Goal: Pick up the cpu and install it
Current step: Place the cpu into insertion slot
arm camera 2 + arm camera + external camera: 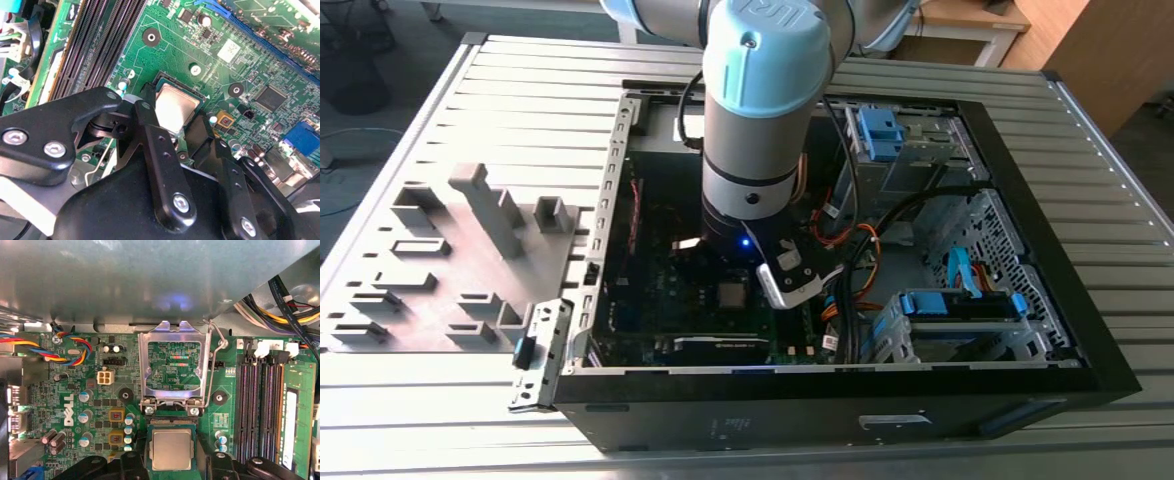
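Silver-topped, the cpu [171, 449] sat in the motherboard socket [172, 423] beneath the raised load plate [144, 365]. The gripper [170, 116] straddled it, its grip impossible to tell. Seating well likely meant staying level, square and unforced.

Open black computer case [854, 412] on slatted metal table [520, 70], grey fixture tray [454, 262] beside.

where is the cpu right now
In both wrist views the cpu sits in the socket on the green motherboard, right beside the flipped-open metal retention frame.
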Motion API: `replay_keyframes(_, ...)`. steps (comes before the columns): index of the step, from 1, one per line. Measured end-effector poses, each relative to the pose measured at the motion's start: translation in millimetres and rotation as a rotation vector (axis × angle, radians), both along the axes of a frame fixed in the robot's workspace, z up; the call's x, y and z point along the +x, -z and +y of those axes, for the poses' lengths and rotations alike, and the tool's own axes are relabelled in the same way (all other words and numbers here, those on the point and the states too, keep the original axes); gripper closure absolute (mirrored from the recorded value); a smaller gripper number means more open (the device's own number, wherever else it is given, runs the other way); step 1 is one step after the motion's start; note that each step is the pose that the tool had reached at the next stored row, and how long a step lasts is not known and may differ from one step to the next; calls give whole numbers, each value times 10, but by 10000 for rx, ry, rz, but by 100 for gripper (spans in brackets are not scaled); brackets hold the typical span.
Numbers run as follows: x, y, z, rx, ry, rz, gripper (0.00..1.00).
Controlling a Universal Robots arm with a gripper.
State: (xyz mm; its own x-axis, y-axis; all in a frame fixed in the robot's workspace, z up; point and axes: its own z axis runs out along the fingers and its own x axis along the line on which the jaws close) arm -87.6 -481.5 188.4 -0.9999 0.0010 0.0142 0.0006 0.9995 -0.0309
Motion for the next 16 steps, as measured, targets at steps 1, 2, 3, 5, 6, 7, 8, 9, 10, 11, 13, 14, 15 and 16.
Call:
replay_keyframes(1, 0, -2, 0, 1, -1, -1, 53)
replay_keyframes(2, 0, -7, 1, 6, -1, -3, 53)
replay_keyframes(3, 1, -8, 1, 8, 0, -4, 53)
replay_keyframes(5, 0, -9, 1, 7, -1, -2, 53)
replay_keyframes(6, 0, -10, 0, 15, -1, -3, 53)
replay_keyframes(7, -1, -9, 0, 25, -4, -10, 53)
replay_keyframes(8, -2, -8, 0, 33, -8, -20, 53)
replay_keyframes(9, -6, -5, 0, 42, -13, -34, 53)
replay_keyframes(10, -10, 0, -1, 43, -16, -39, 53)
replay_keyframes(11, -11, 4, -1, 42, -19, -40, 53)
replay_keyframes(13, -14, 7, -1, 41, -20, -41, 53)
replay_keyframes(14, -14, 8, 0, 43, -20, -41, 53)
replay_keyframes(15, -15, 8, 0, 44, -19, -42, 53)
replay_keyframes(16, -15, 8, 0, 45, -20, -42, 53)
